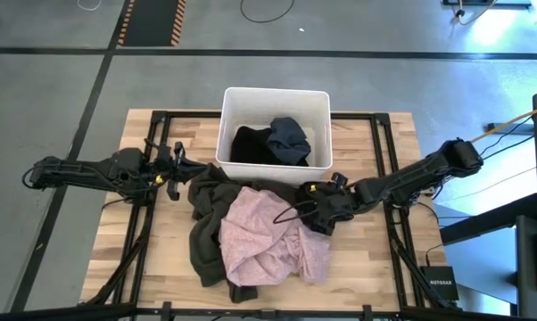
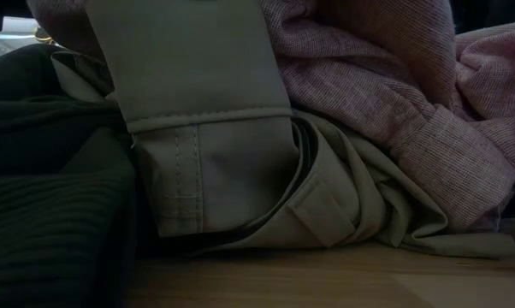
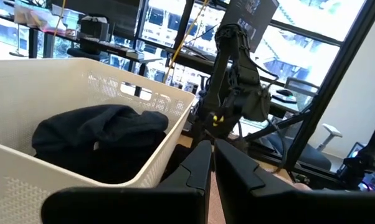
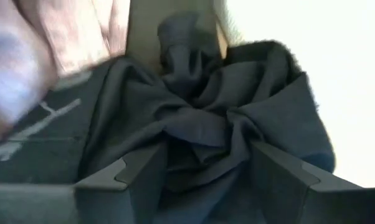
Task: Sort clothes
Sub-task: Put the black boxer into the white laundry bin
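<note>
A pale pink shirt [image 1: 264, 236] lies spread over a large olive-grey garment [image 1: 206, 223] on the wooden table, in front of the white bin [image 1: 275, 93]. Inside the bin lie a black garment [image 1: 249, 144] and a dark blue-grey one [image 1: 289, 138]. At the pink shirt's right edge lies a crumpled black garment [image 4: 200, 124]. My right gripper [image 1: 315, 207] hangs open over it, slanting down, one finger on each side of its bunched folds. My left gripper [image 1: 177, 171] is shut and level by the bin's left wall. My right gripper [image 4: 200, 162] comes at the black garment's bunched middle [image 4: 206, 134] from above, slanting down from the table's right. Its fingers [image 4: 144, 177] stand either side of the folds. Whether they touch the cloth I cannot tell. The garment lies on the table.
Black frame rails [image 1: 384, 152] run along the table's left and right sides. Bare wood [image 1: 367, 259] shows at the right front. A small black box [image 1: 438, 283] sits at the near right corner. The low view is filled by a khaki cuff [image 2: 206, 128] and pink cloth [image 2: 394, 77].
</note>
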